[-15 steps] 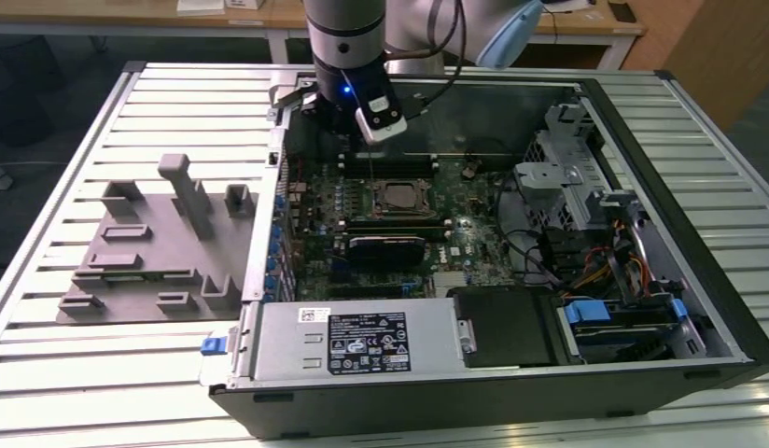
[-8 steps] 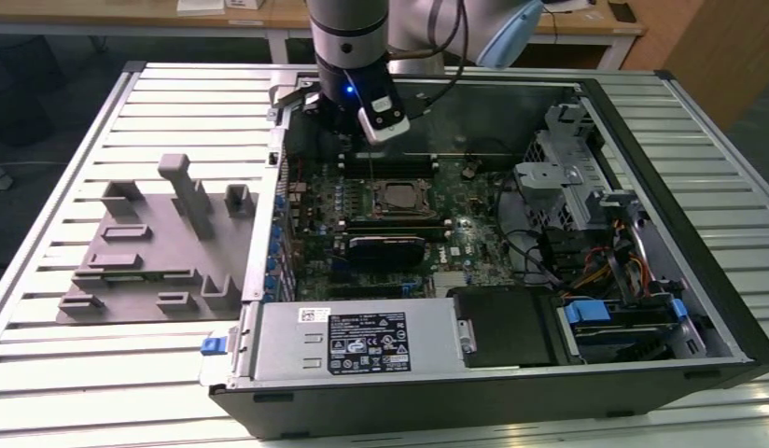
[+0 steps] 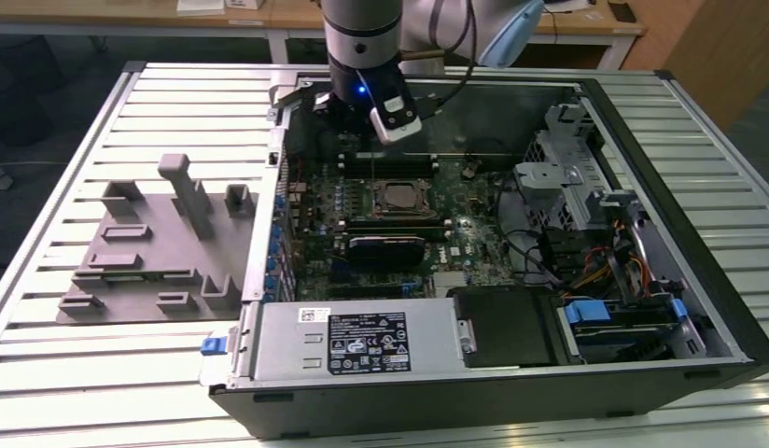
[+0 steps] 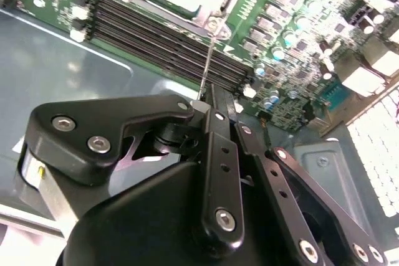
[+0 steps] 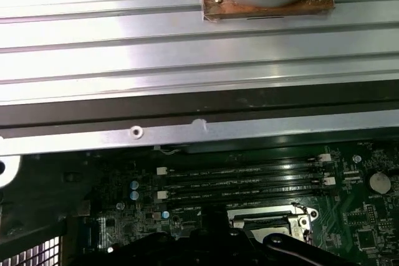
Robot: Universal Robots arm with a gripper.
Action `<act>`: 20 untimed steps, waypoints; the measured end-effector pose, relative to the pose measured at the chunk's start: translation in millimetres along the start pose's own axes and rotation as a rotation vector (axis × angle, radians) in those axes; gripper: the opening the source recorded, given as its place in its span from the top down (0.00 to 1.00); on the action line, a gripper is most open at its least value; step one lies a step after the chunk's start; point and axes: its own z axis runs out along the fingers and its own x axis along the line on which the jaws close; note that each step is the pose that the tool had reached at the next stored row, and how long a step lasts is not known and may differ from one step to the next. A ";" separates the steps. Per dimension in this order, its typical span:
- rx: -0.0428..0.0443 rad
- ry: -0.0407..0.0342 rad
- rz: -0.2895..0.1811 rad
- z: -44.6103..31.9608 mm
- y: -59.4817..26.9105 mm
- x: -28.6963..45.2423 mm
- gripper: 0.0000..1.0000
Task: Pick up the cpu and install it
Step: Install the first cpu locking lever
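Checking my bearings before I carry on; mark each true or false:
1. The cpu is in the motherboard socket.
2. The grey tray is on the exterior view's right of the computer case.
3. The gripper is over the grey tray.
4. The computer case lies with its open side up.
1. True. The cpu lies within the socket frame on the motherboard.
2. False. The grey tray stands at the exterior view's left of the computer case.
3. False. The gripper is over the motherboard, by the memory slots beside the socket frame.
4. True. The computer case lies on the slatted table with its inside open to above.
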 end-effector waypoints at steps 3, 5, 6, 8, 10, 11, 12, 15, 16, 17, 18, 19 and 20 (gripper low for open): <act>0.0002 0.0012 0.000 0.3 0.7 -7.1 0.89; 0.0002 0.0015 0.000 0.5 1.0 -10.2 0.89; 0.0003 0.0017 0.001 0.5 1.2 -11.7 0.89; 0.0004 0.0018 0.001 0.5 1.4 -14.1 0.89; 0.0003 0.0017 0.001 0.6 1.4 -14.4 0.89; 0.0002 0.0017 0.001 0.6 1.4 -14.5 0.89; 0.0002 0.0017 0.001 0.6 1.4 -14.5 0.89; 0.0011 0.0011 0.001 0.8 1.4 -14.6 0.89; 0.0018 -0.0004 0.001 1.0 1.3 -14.6 0.89; 0.0022 -0.0026 0.002 1.3 1.1 -14.5 0.89; 0.0022 -0.0054 0.002 1.7 0.9 -14.5 0.89; 0.0019 -0.0091 0.002 2.2 0.7 -14.5 0.89; 0.0018 -0.0146 0.002 2.7 0.5 -14.5 0.89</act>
